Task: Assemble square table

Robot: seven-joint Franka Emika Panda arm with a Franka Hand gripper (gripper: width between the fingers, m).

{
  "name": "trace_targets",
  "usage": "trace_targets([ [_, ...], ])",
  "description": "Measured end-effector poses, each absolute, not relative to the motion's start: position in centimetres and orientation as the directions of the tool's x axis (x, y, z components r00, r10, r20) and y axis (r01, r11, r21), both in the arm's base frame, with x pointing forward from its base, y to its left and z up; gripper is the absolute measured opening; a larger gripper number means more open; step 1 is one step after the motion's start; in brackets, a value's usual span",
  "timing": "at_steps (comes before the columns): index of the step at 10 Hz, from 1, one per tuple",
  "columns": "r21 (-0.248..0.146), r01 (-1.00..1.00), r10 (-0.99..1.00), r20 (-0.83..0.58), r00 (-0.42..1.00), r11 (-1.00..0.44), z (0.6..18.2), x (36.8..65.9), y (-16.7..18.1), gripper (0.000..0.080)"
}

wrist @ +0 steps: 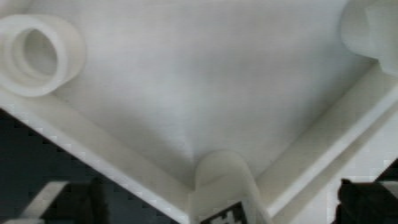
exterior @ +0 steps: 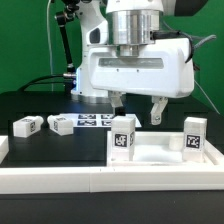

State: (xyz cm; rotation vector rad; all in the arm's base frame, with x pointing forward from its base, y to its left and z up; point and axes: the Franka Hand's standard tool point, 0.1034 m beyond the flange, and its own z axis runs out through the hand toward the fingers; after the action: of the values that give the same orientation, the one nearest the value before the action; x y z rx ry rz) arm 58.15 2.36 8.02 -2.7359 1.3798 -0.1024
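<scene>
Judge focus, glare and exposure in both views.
Exterior view: the tags on the legs look fairly crisp, but the white tabletop is overexposed, its rim barely separating from the surface. Wrist view: the tabletop fills the frame, soft and out of focus, in flat grey light, the fingers mere dark blurs.

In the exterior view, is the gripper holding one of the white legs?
No: the gripper hangs with its jaws apart and nothing between them, and the nearest leg stands apart from it.

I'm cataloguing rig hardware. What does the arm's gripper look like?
The gripper has a wide, rounded white box body beneath a pale grey cylindrical wrist. Its two fingers are short and slim, darker than the body. No markings are legible.
</scene>
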Motion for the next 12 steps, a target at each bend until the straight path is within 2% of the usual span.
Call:
trace_targets([
  [1,-0.128,-0.816,-0.825,0.034,0.564,-0.564,7.8,57.8,2.6,0.0649],
  [5,-0.128,-0.818,-0.827,0.032,0.562,-0.561,7.6,57.6,2.6,0.0649],
  [6,-0.159,-0.866,-0.879,0.032,0.476,-0.474,7.3,56.8,2.3,0.0649],
  [8,-0.143,-0.915,-0.924,0.006,0.381,-0.378,6.1,54.3,3.6,0.0649],
  [9,-0.163,-0.92,-0.933,0.013,0.359,-0.356,5.9,54.2,3.5,0.0649],
  [12,-0.16,-0.919,-0.932,0.011,0.363,-0.36,5.9,54.2,3.5,0.0649],
])
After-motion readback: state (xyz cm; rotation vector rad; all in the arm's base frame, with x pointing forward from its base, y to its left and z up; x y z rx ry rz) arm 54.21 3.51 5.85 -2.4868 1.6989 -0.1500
